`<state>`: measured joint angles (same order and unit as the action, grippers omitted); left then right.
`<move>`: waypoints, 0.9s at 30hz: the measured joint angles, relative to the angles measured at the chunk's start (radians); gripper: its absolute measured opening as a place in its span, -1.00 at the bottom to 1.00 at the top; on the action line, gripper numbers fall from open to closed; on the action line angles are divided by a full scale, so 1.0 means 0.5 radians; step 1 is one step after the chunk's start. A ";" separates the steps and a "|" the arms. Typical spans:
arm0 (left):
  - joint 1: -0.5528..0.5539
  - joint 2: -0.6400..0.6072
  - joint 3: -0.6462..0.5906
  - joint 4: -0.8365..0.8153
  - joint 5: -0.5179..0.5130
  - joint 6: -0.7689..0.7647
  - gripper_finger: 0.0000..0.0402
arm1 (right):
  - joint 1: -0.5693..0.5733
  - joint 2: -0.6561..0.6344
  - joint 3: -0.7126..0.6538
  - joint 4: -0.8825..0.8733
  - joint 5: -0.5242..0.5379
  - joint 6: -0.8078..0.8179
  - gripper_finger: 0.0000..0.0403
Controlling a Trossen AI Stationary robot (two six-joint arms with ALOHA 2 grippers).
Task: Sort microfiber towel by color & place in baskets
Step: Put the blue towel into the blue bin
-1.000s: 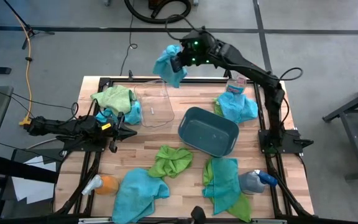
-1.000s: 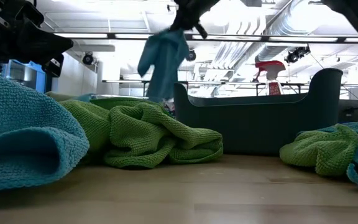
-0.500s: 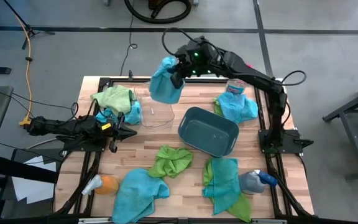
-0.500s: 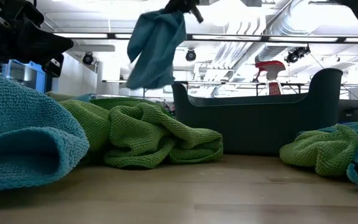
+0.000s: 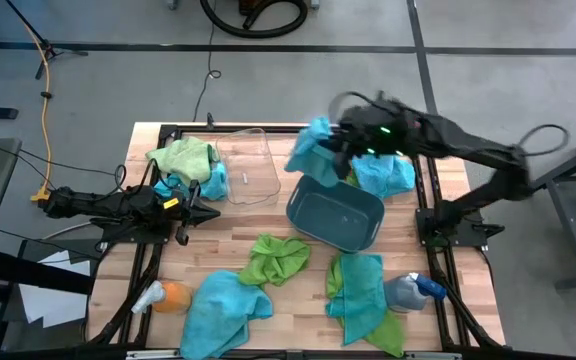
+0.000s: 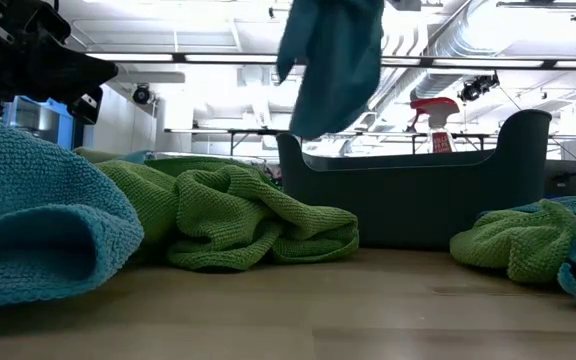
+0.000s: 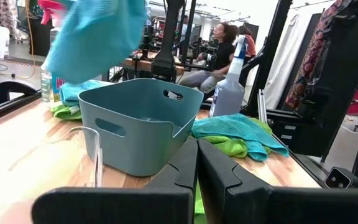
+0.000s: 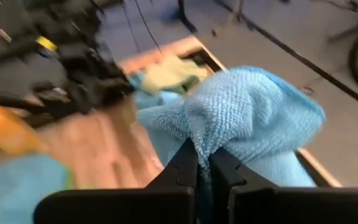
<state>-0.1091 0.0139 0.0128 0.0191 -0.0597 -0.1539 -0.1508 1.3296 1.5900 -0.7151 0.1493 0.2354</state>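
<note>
My right gripper point(image 5: 336, 148) is shut on a blue towel point(image 5: 311, 152), which hangs in the air over the far left corner of the dark teal basket point(image 5: 340, 214). In the low view the towel point(image 6: 333, 60) hangs above the basket's rim point(image 6: 308, 160). The clear basket point(image 5: 244, 166) stands to the left of the teal one. My left gripper point(image 5: 211, 212) is shut and empty, low at the table's left side. Loose green towels point(image 5: 276, 258) and blue towels point(image 5: 223, 305) lie on the table. My right gripper pinches a bunched fold of the blue towel point(image 8: 199, 138) between its two fingers. The towel is lifted clear of the table and basket, and it hangs slack below the fingers point(image 6: 318, 110).
A green towel point(image 5: 184, 157) and a blue towel point(image 5: 176, 187) lie at the far left, a blue-on-green pile point(image 5: 383, 172) at the far right, and a blue and green pair point(image 5: 360, 290) at the near right. Spray bottles stand at the near right point(image 5: 414, 290) and near left point(image 5: 160, 297).
My right gripper has carried the blue towel from beyond the table's far edge, near the clear basket, toward the right and near side, to above the teal basket. The towel stays held and has swung as it went.
</note>
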 joint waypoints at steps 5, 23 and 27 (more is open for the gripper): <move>0.000 0.000 0.000 0.000 0.000 0.000 -1.00 | 0.105 -0.467 -0.541 0.482 -0.002 0.101 -1.00; 0.000 0.000 0.000 0.000 0.000 0.000 -1.00 | 0.178 -0.614 -0.759 0.881 -0.273 0.208 -1.00; 0.000 0.000 0.000 0.000 0.000 0.000 -1.00 | 0.259 -0.613 -0.759 0.742 -0.269 0.255 -1.00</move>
<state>-0.1089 0.0139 0.0128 0.0193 -0.0597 -0.1539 -0.0215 1.0232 1.2106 -0.3442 0.0148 0.3626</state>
